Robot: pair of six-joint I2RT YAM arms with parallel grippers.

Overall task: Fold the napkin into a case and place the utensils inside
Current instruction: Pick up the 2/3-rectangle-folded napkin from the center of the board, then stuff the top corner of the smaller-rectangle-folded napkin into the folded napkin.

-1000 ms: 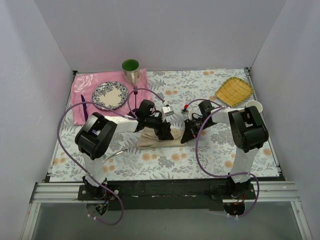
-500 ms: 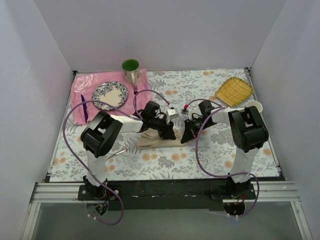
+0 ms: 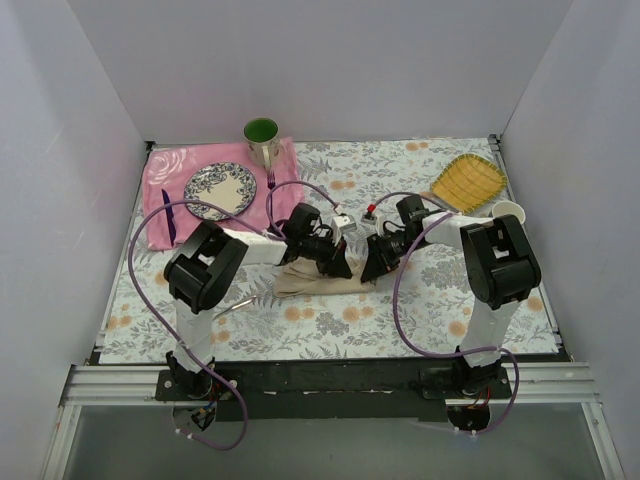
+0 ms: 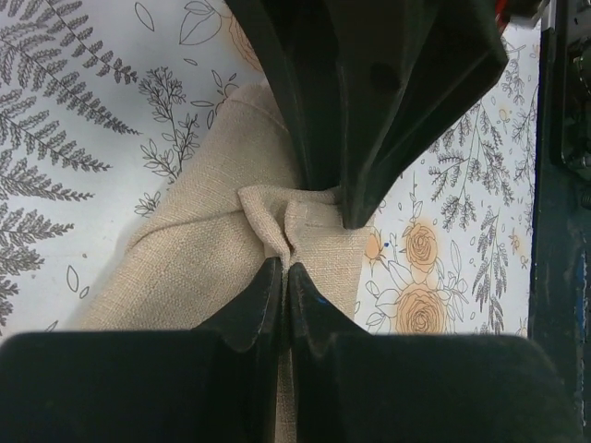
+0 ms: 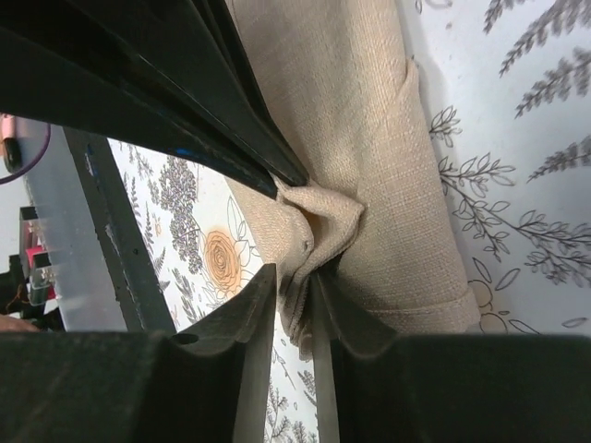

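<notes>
The napkin [image 3: 305, 278] lies near the middle of the top view on the floral tablecloth [image 3: 450, 300]. It is folded into a narrow beige strip that runs from centre-left toward the two grippers, which meet at its right end.

The left gripper [image 4: 282, 268] is clenched on the napkin. In its wrist view the fingertips meet at lower centre, with a small pucker of beige cloth bunched just above them. The right gripper [image 5: 295, 277] reaches the same puckered spot from the opposite side. In its own wrist view the jaws stand a little apart at lower centre and a folded edge of the cloth sits in the narrow gap. I cannot tell whether they press on it or merely flank it. The two sets of tips are just beside each other, with only the raised fold between them.

Left of and below the napkin in the top view, close beside it, a slim pale utensil [image 3: 236, 304] lies on the tablecloth; which piece it is cannot be made out. In the upper left a pink mat [image 3: 165, 170] carries a patterned plate [image 3: 220, 190] — a green cup [image 3: 262, 140] stands at the mat's upper right edge. In the upper right lie a yellow tray [image 3: 468, 182] and, just below it, a white cup [image 3: 508, 212].
</notes>
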